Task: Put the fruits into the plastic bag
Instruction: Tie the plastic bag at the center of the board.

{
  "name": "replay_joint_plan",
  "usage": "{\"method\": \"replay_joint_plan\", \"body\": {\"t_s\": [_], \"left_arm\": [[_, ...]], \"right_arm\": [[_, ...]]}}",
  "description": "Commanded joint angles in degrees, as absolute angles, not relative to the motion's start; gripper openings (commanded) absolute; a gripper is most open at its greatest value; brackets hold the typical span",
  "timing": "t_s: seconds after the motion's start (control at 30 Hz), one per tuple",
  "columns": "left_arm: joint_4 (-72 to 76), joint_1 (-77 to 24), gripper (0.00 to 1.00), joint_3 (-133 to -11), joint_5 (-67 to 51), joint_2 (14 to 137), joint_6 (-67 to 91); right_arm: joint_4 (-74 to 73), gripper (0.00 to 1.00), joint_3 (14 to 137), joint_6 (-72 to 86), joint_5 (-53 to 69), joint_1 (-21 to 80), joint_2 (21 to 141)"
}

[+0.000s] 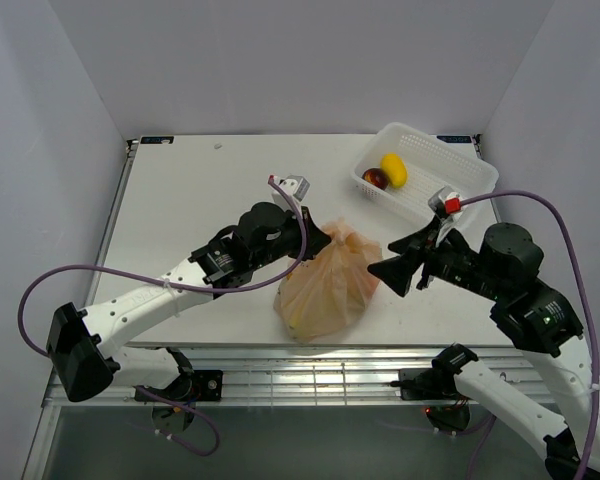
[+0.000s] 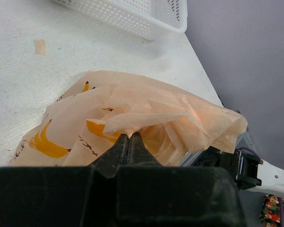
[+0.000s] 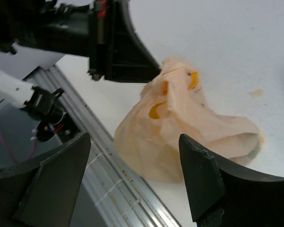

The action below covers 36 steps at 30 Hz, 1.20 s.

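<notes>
The peach plastic bag [image 1: 325,283] with printed bananas sits bunched near the table's front edge. My left gripper [image 1: 323,238] is shut on a fold of the plastic bag [image 2: 146,106] at its top, the tips [image 2: 130,135] pinching the film. Just right of the bag, my right gripper [image 1: 382,256] is open and holds nothing. In the right wrist view the bag [image 3: 180,127] lies beyond the spread right gripper [image 3: 135,137]. Two fruits, a dark-red one [image 1: 375,178] and a yellow one [image 1: 394,169], lie in the white basket [image 1: 450,160]. What is inside the bag is hidden.
The white lattice basket [image 2: 132,19] stands at the back right corner of the table. The table's front edge with its metal rail [image 3: 109,184] runs right beside the bag. A small tan mark [image 2: 39,46] is on the tabletop.
</notes>
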<state>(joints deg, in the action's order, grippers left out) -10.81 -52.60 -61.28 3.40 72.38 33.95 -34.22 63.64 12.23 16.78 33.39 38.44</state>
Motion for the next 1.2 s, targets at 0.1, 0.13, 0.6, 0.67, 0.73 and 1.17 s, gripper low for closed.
{"method": "replay_joint_plan", "body": {"t_s": [0.1, 0.13, 0.6, 0.67, 0.73, 1.17], "left_arm": [[-9.14, -52.12, 0.0, -59.85, 2.64, 69.26, 35.33], [-9.31, -52.12, 0.0, -59.68, 2.55, 69.26, 35.33], [-7.38, -52.03, 0.0, -59.15, 2.29, 69.26, 37.27], [-7.47, -52.03, 0.0, -59.33, 1.85, 69.52, 37.35], [-8.09, -52.03, 0.0, -59.41, 1.93, 69.61, 37.35], [-8.52, -52.03, 0.0, -59.59, 0.88, 70.66, 38.05]], "right_arm": [[-34.29, 0.76, 53.98, 15.03, 39.71, 33.31, 40.6], [-32.62, 0.76, 51.79, 14.51, 39.55, 33.31, 40.95], [-1.95, 0.66, 32.71, 20.05, 14.42, 33.66, 34.46], [1.55, 0.66, 31.73, 19.34, 13.1, 33.66, 33.75], [3.59, 0.66, 30.24, 19.42, 11.87, 33.66, 33.49], [22.4, 0.65, 21.81, 21.01, 7.64, 33.75, 31.73]]}}
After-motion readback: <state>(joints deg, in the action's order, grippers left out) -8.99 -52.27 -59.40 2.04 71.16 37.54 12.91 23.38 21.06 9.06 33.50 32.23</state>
